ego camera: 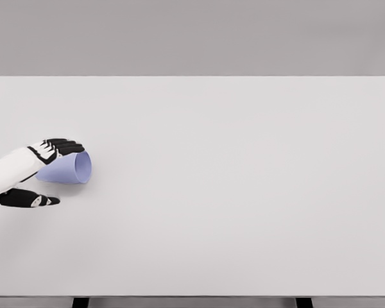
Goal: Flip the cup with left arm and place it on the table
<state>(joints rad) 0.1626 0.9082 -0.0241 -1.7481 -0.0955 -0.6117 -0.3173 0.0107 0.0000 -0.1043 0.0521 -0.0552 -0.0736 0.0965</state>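
**A:** Grey wall filled the background, and below it your white table (244, 192) took up nearly the whole head view. Two dark legs showed under its near edge.

**B:** And the cup? Where did you have it?

**A:** Your cup (70, 169) was pale lilac-blue and lay on its side at the table's left part, well away from the middle. Its open mouth faced right, toward the centre of the table, and the narrower end pointed left, toward your arm.

**B:** Which arm was that?

**A:** Your left one. It came in from the picture's left edge, white forearm first. The left hand (35, 173) sat around the cup's narrow end: the black fingers (61, 146) lay over the top of the cup, touching or just above its upper side, and the thumb (29, 199) stretched out below and in front, a little apart from the cup's lower side.

**B:** So did you have a grip on it?

**A:** Not that I could see. Fingers and thumb were spread on either side of the cup, bracketing it rather than squeezing it. The cup rested on the table.

**B:** And your right arm?

**A:** Out of sight.
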